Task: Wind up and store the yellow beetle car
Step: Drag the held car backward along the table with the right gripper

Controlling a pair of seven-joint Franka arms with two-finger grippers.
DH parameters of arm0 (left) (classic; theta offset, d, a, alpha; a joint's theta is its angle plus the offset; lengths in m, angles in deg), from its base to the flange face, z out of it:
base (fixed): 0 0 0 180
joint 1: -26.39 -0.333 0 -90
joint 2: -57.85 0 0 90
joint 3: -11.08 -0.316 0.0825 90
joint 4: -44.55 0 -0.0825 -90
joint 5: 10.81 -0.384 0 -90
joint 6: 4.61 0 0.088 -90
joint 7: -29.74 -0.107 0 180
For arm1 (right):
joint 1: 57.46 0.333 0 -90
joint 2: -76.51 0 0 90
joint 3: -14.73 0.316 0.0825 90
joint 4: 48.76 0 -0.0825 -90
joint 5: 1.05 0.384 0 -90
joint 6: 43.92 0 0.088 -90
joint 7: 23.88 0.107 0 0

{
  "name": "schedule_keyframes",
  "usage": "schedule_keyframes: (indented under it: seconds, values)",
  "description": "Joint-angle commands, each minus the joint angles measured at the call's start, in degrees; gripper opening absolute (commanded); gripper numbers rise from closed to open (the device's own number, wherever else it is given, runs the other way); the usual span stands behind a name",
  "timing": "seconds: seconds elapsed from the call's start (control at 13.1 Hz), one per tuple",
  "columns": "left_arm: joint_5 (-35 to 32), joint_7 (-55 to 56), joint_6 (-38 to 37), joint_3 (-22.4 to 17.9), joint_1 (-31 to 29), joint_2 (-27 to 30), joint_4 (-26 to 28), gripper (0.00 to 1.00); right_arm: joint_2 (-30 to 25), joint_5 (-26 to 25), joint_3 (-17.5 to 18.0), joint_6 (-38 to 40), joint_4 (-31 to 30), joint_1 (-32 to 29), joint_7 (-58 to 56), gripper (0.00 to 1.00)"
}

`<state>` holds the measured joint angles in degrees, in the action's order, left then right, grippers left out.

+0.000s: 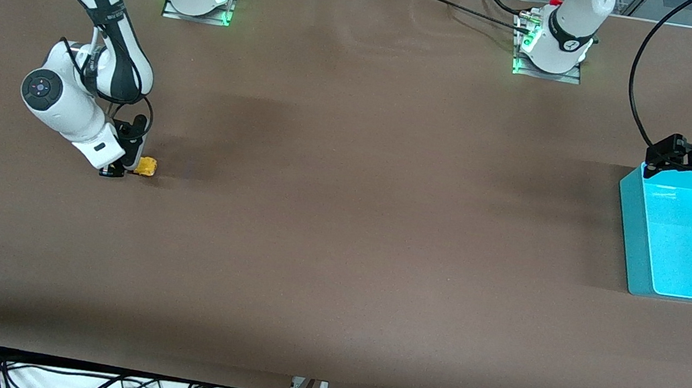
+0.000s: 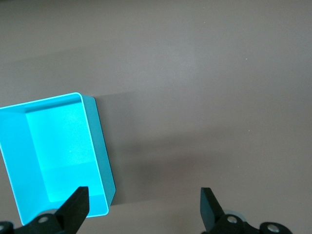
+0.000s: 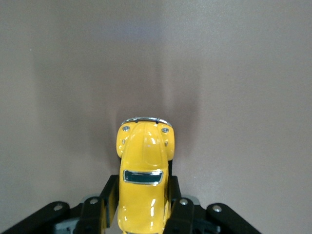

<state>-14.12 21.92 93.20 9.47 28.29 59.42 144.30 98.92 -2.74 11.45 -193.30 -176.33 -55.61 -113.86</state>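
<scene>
Tiny shiny yellow beetle car [image 1: 147,166], hard plastic or metal, sits on brown table at mid-left of front pic. Right gripper [image 3: 142,207] squeezes its sides. Light, prob slippery, so hold mid-body. Left gripper [image 2: 144,207] waits, fingers apart, over teal plastic bin [image 1: 632,221].

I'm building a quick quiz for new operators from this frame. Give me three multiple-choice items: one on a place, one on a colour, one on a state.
1. Where is the yellow beetle car?
A. In the bin
B. On the table toward the right arm's end
C. Under the left gripper

2. What colour is the bin?
A. Red
B. White
C. Cyan

3. How is the right gripper?
A. Shut on the car
B. Open above the bin
C. Out of view

Key: 1 B, it sits on the brown table. 2 C, bright cyan below the open left gripper. 3 A, fingers clamp the car's sides.
</scene>
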Motion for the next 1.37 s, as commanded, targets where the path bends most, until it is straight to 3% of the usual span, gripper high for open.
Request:
schedule_keyframes:
  seconds: [0.0, 0.61, 1.07, 1.14, 1.22, 1.29]
  values:
    - [-0.5, 0.1, -0.3, 0.0, -0.1, -0.9, -1.5, 1.0, -1.2, 0.5, 0.2, -2.0, -2.1, -1.4, -2.8, 0.3]
    - [-0.5, 0.1, -0.3, 0.0, -0.1, -0.9, -1.5, 1.0, 4.5, 0.7, 0.5, -7.9, -0.1, -16.5, -19.7, 0.33]
    - [-0.5, 0.1, -0.3, 0.0, -0.1, -0.8, -1.5, 1.0, 5.3, 0.8, 0.7, -7.8, 1.4, -18.0, -20.2, 0.37]
    - [-0.5, 0.1, -0.4, 0.0, -0.1, -0.9, -1.5, 1.0, 5.2, 0.9, 0.9, -7.7, 1.7, -18.0, -20.2, 0.62]
    - [-0.5, 0.1, -0.3, 0.0, -0.1, -0.8, -1.5, 1.0, 5.1, 1.0, 1.0, -7.2, 2.6, -17.9, -20.0, 0.99]
    - [-0.5, 0.1, -0.3, 0.0, -0.1, -0.8, -1.5, 1.0, 4.9, 1.0, 1.0, -5.8, 3.7, -17.8, -19.8, 1.0]
